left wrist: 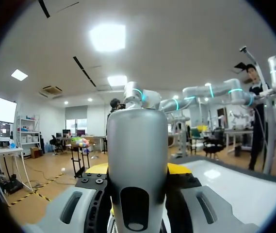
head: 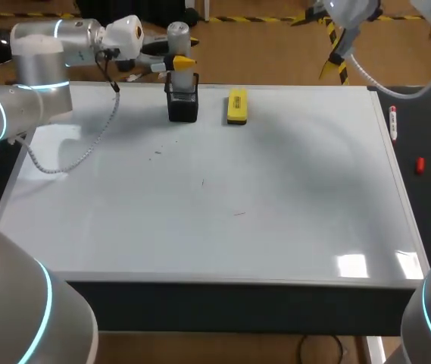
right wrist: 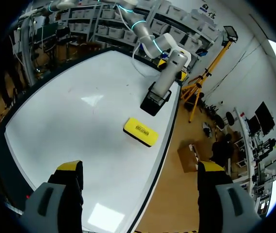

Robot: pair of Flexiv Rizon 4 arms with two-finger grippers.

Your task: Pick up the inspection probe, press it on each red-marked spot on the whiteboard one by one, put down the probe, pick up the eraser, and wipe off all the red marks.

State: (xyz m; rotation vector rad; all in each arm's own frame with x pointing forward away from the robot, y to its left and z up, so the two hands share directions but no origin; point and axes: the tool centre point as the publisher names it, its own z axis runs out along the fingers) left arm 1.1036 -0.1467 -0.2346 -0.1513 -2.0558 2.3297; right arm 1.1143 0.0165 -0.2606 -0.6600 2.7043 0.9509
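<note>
My left end effector (left wrist: 138,167) appears closed on the inspection probe (left wrist: 137,145), gripped between its fingers. The probe stands upright in the black holder (head: 182,106) just below. My right end effector (right wrist: 140,170) is wide open, empty and well apart. In my judgement the left gripper should open to let the probe go.

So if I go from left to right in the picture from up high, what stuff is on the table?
Black holder → yellow eraser → white marker → small red thing.
</note>
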